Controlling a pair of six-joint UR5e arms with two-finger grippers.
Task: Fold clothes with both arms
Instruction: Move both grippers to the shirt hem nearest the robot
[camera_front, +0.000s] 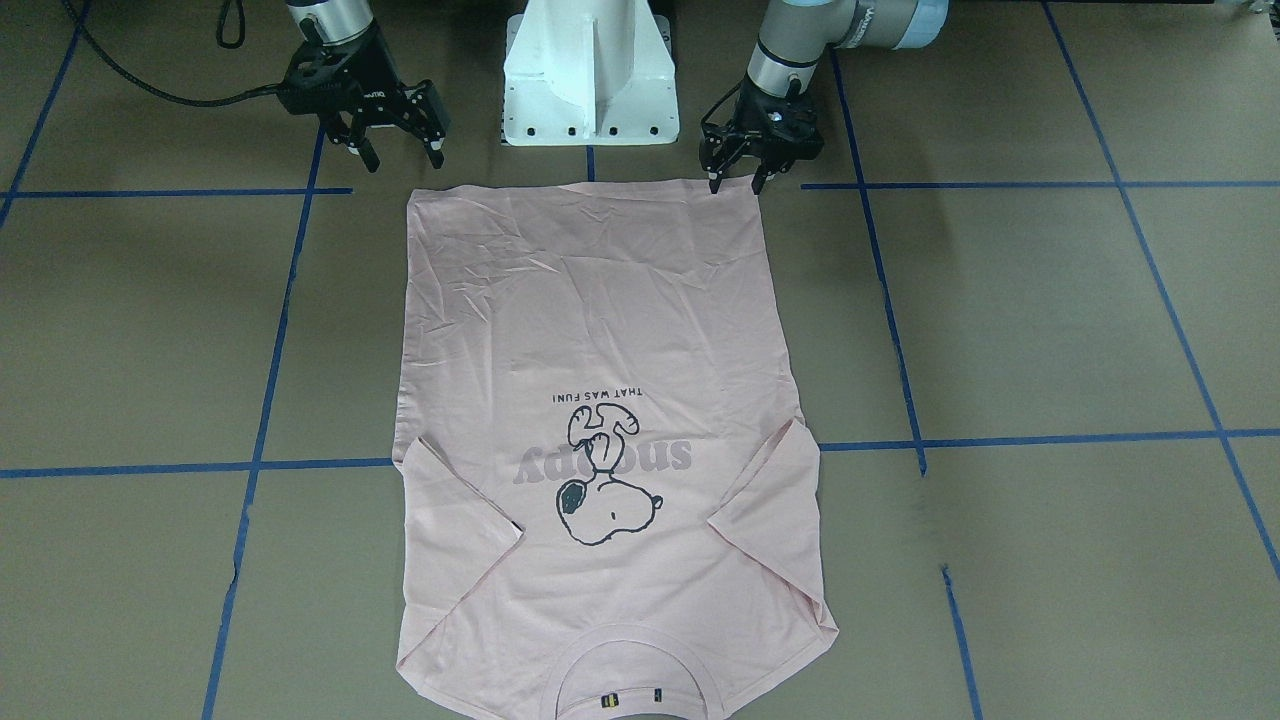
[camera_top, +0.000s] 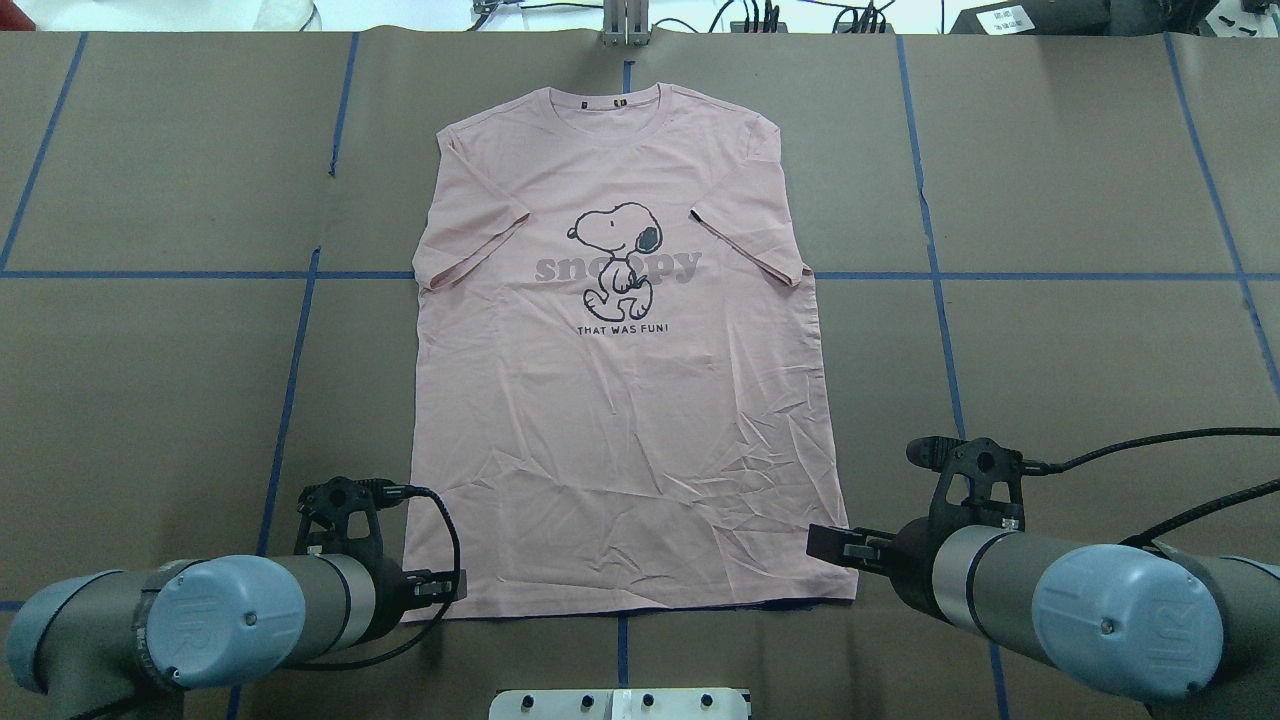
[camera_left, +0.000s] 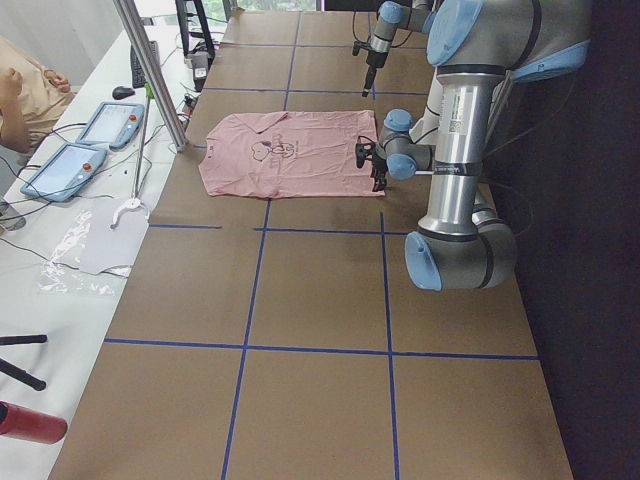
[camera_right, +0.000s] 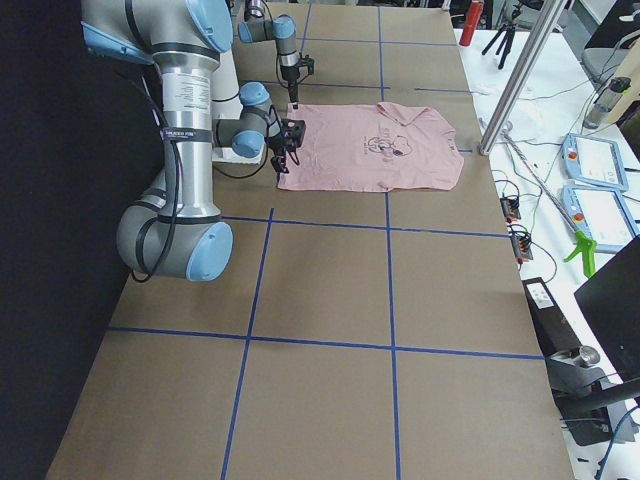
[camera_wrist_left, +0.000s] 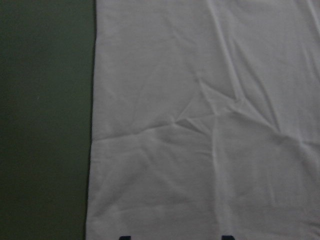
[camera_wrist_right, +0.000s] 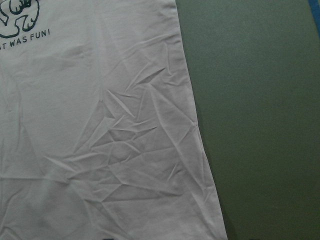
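The pale pink T-shirt (camera_front: 600, 330) lies flat on the brown table, Snoopy print up, both sleeves folded inward, collar (camera_top: 603, 100) at the far side from the robot. Its hem lies along the robot's side. My left gripper (camera_front: 737, 183) is open, its fingertips down at the hem's corner on that side. My right gripper (camera_front: 403, 157) is open too and sits just behind the other hem corner, apart from the cloth. The left wrist view shows wrinkled shirt fabric (camera_wrist_left: 200, 125) and its side edge. In the right wrist view the shirt's other edge (camera_wrist_right: 190, 100) runs beside bare table.
The white pedestal base (camera_front: 590, 75) stands between the arms behind the hem. Blue tape lines (camera_front: 270, 370) grid the table. A side bench holds two tablets (camera_left: 90, 140), a metal pole (camera_left: 150, 75) and cables; a person's arm (camera_left: 20, 100) shows there.
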